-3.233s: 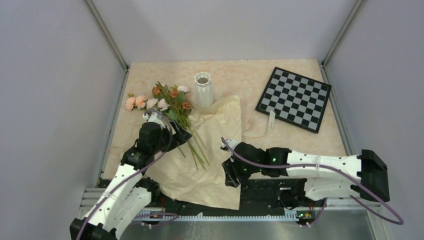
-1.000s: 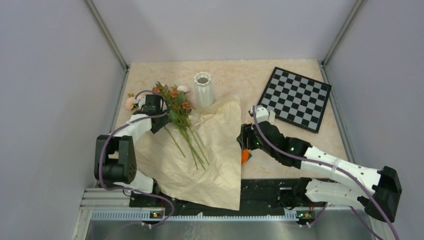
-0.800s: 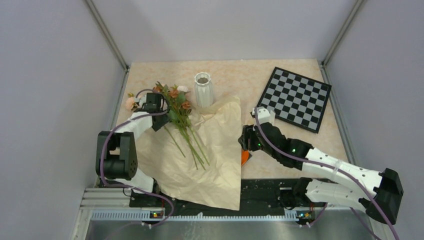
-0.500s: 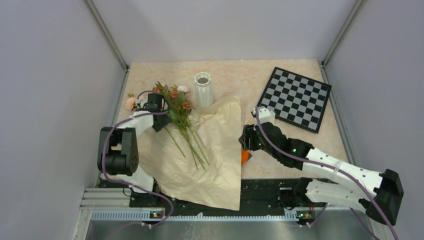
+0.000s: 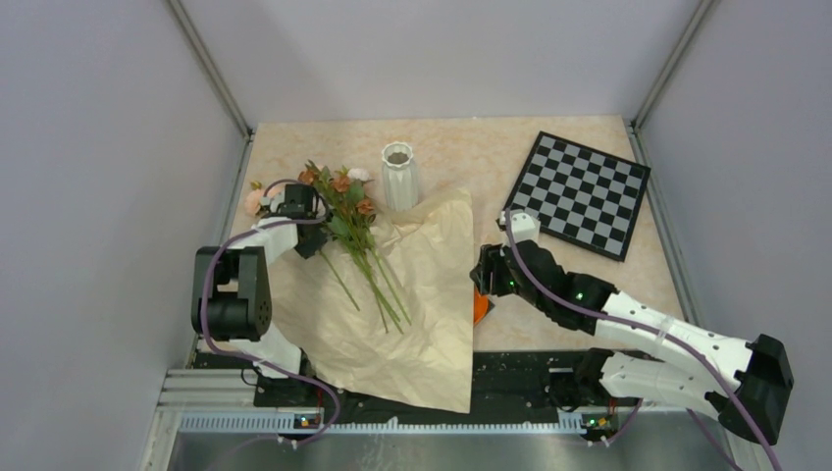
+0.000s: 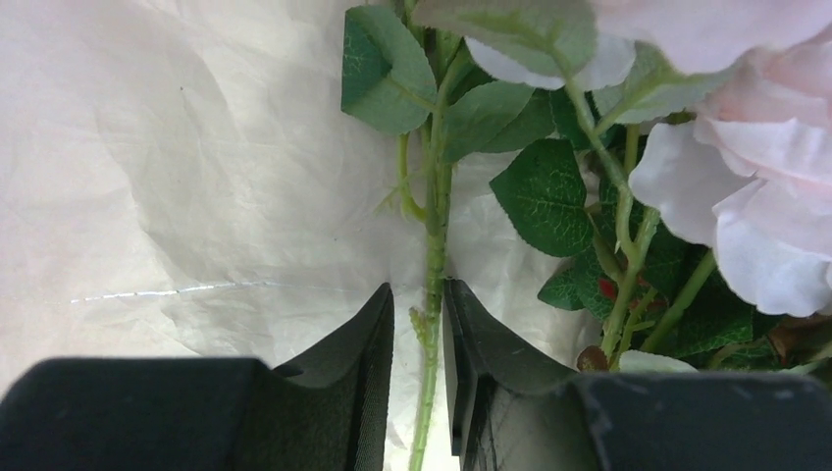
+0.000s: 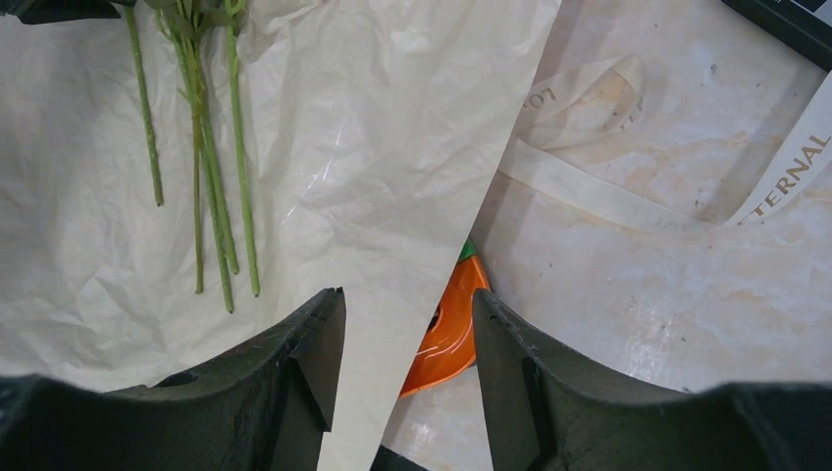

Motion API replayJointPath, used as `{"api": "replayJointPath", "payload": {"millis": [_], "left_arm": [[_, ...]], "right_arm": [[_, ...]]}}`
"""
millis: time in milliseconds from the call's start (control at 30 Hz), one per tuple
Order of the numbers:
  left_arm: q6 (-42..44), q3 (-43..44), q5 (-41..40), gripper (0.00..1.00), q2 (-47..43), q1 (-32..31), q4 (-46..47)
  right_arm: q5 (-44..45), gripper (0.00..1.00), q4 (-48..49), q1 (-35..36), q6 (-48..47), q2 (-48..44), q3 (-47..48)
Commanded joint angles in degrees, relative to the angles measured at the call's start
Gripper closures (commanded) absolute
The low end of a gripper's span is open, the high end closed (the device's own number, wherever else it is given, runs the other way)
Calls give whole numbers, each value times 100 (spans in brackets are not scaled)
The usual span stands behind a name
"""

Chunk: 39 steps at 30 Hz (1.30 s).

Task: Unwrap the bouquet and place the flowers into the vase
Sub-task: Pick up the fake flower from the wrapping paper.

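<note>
Unwrap looks done: paper [image 5: 412, 324] flat, ribbon [image 7: 589, 186] off beside it; flowers [image 5: 343, 211] lie mostly on paper, none in vase [image 5: 398, 177], upright just beyond them; left gripper [image 6: 419, 334] jaws narrowed around one stem [image 6: 433, 235], slight gap, not clamped; right gripper [image 7: 407, 334] spread, empty, over paper edge and ring [image 7: 453, 329]

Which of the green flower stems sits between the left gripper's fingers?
The lone straight green stem apart from the bunch: it runs between the fingers of the left gripper, while the other stems lie outside them, beside the pale pink rose.
</note>
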Motion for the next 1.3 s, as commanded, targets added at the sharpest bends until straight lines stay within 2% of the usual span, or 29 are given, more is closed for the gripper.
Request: {"api": "replayJointPath", "payload": {"millis": [0,267,367,500,567,967,1267], "left_arm": [[22,37,54,72,59,38,214],[89,41,183,77,206,252,298],[137,34,209,82,212,288,315],[191,13,238,99,159,346,300],[194,-38,243,100,12,368,312],[344,-442,-372,100,-1755,376,65],[326,-1163,-182,100,-3452,370,55]], "right_arm": [[-10,48,112,-89,37,-117,-17],[18,48,77,-108,69,-126,-17],[32,48,76,-110,79,-143,-20],[41,48,74,-110,100,-147,-17],[50,48,62,-110,108,-155,-17],[74,48,65,-103,200,-166,-26],[38,48,172,-110,201,-128,15]]}}
